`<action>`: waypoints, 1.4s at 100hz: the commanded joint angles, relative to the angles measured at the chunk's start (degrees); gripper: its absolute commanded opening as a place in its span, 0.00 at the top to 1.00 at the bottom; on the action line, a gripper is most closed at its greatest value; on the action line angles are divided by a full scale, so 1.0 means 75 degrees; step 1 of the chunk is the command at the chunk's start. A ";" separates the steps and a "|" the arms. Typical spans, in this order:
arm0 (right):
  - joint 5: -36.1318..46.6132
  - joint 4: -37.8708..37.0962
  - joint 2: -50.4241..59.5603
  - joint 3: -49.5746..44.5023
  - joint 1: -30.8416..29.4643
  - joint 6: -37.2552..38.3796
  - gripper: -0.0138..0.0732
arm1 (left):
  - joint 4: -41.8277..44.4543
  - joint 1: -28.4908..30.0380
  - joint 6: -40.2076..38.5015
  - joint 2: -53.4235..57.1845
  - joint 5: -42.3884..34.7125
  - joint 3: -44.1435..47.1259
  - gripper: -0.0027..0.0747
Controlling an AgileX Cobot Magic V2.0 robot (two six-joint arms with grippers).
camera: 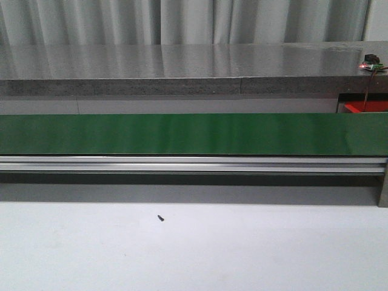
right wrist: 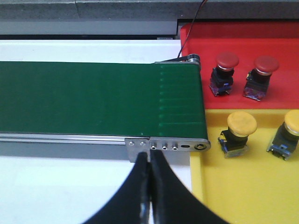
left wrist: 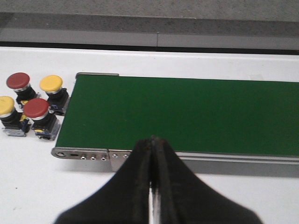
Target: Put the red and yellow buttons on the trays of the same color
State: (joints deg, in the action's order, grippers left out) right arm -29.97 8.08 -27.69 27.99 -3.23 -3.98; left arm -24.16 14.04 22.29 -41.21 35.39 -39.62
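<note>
- Buttons wait in a cluster off one end of the belt [left wrist: 187,114] in the left wrist view: two red [left wrist: 18,81] [left wrist: 36,108] and two yellow [left wrist: 51,84] [left wrist: 5,105], all upright on the white desk [left wrist: 32,186], at about 9 o'clock from the left tool [left wrist: 152,140].
- Left tool is clenched with nothing between its fingers, poised over the belt's near rail.
- Right tool [right wrist: 150,156] is likewise closed and empty, over the rail near the belt's other end.
- At that end, two red buttons [right wrist: 225,63] [right wrist: 265,66] already stand on the red tray [right wrist: 205,98], and two yellow ones [right wrist: 241,125] [right wrist: 294,122] on the yellow tray [right wrist: 243,196], at roughly 2 to 3 o'clock from the right tool.
- Judged step: partway through, between picks. Four are sorted, four remain.
- Next move likely calls for the left tool to open, swing toward 9 o'clock and take one button by its body.
- Front view shows only the green belt, a grey counter [camera: 182,66] behind, pale curtains [camera: 182,21], a small dark speck [camera: 160,217] on the desk, and at the right edge a corner of the red tray and a small wired device on the counter; neither arm appears there.
</note>
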 commanded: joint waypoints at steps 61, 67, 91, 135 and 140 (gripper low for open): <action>0.0618 0.0025 -0.0001 0.0207 0.0021 -0.0055 0.98 | -0.0518 0.1577 -0.0309 -0.4231 0.0107 -0.3205 0.72; 0.0642 0.0025 -0.0001 0.0207 0.0021 -0.0055 0.98 | -0.0518 0.1576 -0.0309 -0.4633 0.0274 -0.3457 0.53; 0.0666 0.0025 -0.0001 0.0207 0.0021 -0.0055 0.98 | -0.0428 0.1607 -0.1043 -0.6034 0.0421 -0.4283 0.21; 0.0666 0.0025 -0.0001 0.0207 0.0021 -0.0055 0.98 | 0.0948 0.1607 -0.2972 -0.8033 0.0475 -0.5561 0.28; 0.0666 0.0025 -0.0001 0.0207 0.0021 -0.0055 0.98 | 0.0995 0.1607 -0.3130 -0.8158 0.0493 -0.5621 0.28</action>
State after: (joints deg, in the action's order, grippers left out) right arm -29.52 8.08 -27.69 27.99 -3.23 -3.98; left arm -16.51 26.03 1.03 -103.67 40.82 -79.01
